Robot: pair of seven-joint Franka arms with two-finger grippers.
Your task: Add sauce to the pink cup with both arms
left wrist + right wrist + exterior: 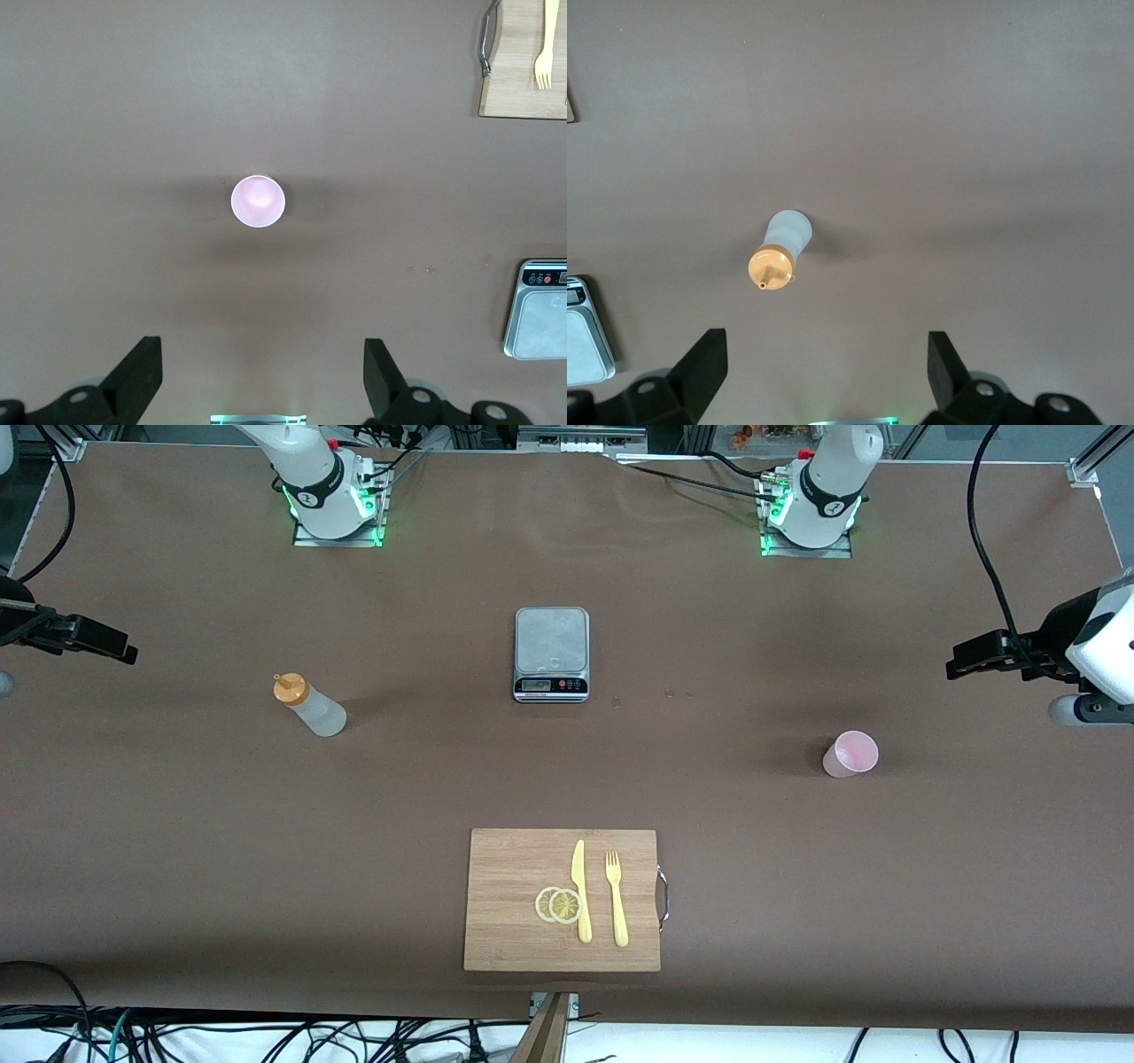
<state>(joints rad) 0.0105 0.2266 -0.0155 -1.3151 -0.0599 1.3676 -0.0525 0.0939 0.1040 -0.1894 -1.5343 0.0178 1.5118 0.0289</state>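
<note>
The sauce bottle (308,705), translucent with an orange nozzle cap, stands upright toward the right arm's end of the table. In the right wrist view the sauce bottle (780,252) shows from above, apart from my right gripper (824,350), which is open and empty. My right gripper (93,640) hangs high over that end of the table. The pink cup (850,754) stands upright toward the left arm's end. The pink cup (258,201) looks empty from above. My left gripper (261,354) is open, holding nothing. My left gripper (983,657) hangs high over its own end.
A grey scale (551,654) sits mid-table, farther from the front camera than the bottle and cup. A wooden cutting board (505,868) near the front edge carries a yellow knife (580,890), a fork (616,899) and two lemon slices (558,905).
</note>
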